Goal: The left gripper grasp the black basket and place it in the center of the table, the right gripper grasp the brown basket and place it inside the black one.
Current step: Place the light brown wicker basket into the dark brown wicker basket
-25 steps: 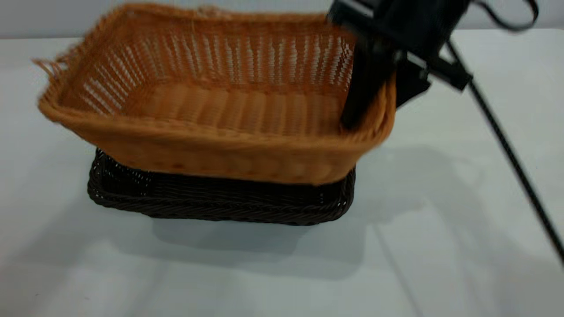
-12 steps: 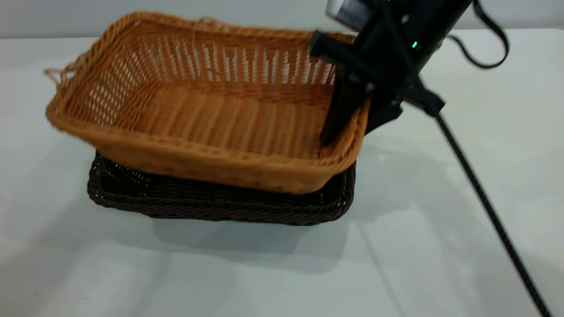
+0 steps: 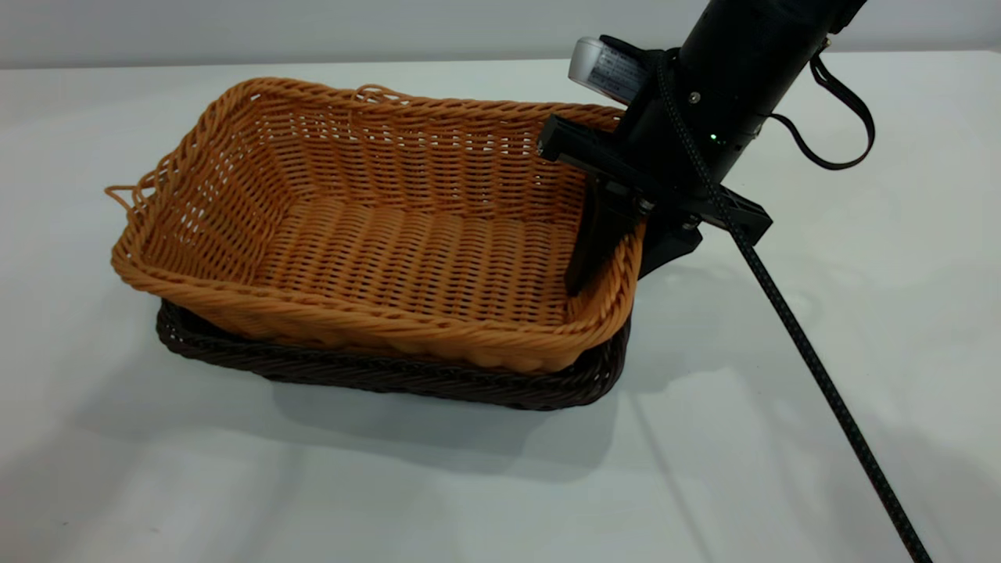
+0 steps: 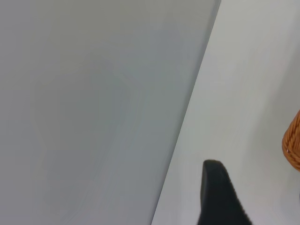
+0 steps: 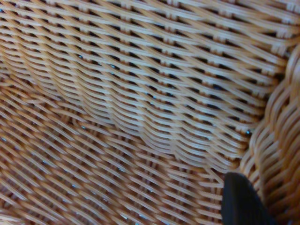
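Note:
The brown basket [image 3: 407, 250] sits nested inside the black basket [image 3: 375, 374], which stands on the table [image 3: 782, 438] with only its dark rim showing around the front and right. My right gripper [image 3: 628, 254] is shut on the brown basket's right rim, one finger inside the wall and one outside. The right wrist view shows the brown basket's weave [image 5: 131, 108] close up and one fingertip [image 5: 240, 199]. My left gripper [image 4: 219, 199] is out of the exterior view; its wrist view shows it over bare table, apart from a brown basket corner [image 4: 293, 143].
The right arm's black cable [image 3: 821, 375] runs from the gripper down across the table to the front right. A grey wall [image 3: 313, 23] lies beyond the table's far edge. A loose wicker loop [image 3: 125, 195] sticks out at the brown basket's left end.
The brown basket has come down and levelled out into the black basket. My right gripper has descended with it, still holding the right rim.

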`<move>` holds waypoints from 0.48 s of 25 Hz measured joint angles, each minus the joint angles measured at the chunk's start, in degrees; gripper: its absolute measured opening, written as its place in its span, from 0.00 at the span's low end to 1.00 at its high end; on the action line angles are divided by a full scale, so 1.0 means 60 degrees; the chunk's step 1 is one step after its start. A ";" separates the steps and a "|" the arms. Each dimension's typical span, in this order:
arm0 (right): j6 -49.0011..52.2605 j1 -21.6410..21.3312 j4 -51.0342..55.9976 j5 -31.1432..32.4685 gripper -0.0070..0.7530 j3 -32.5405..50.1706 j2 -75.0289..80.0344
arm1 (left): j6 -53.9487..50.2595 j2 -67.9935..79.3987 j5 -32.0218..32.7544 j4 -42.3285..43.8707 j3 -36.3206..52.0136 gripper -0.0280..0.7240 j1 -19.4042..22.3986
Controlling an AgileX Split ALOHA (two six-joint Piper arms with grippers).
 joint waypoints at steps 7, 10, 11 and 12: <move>-0.0971 0.0000 -0.0146 0.1144 0.68 -0.0328 -0.0125 | -0.0126 -0.0062 0.0114 -0.0029 0.0000 0.52 0.0000; -0.1149 0.0000 -0.0863 0.2312 0.80 -0.0913 -0.0144 | -0.0344 -0.0263 0.0301 -0.0039 0.0000 0.52 0.0000; -0.1134 0.0000 -0.1111 0.2616 0.81 -0.1150 -0.0144 | -0.0427 -0.0344 0.0399 -0.0047 0.0000 0.52 0.0000; -0.1026 0.0000 -0.1446 0.2853 0.82 -0.1358 -0.0144 | -0.0488 -0.0434 0.0506 -0.0088 0.0000 0.52 0.0000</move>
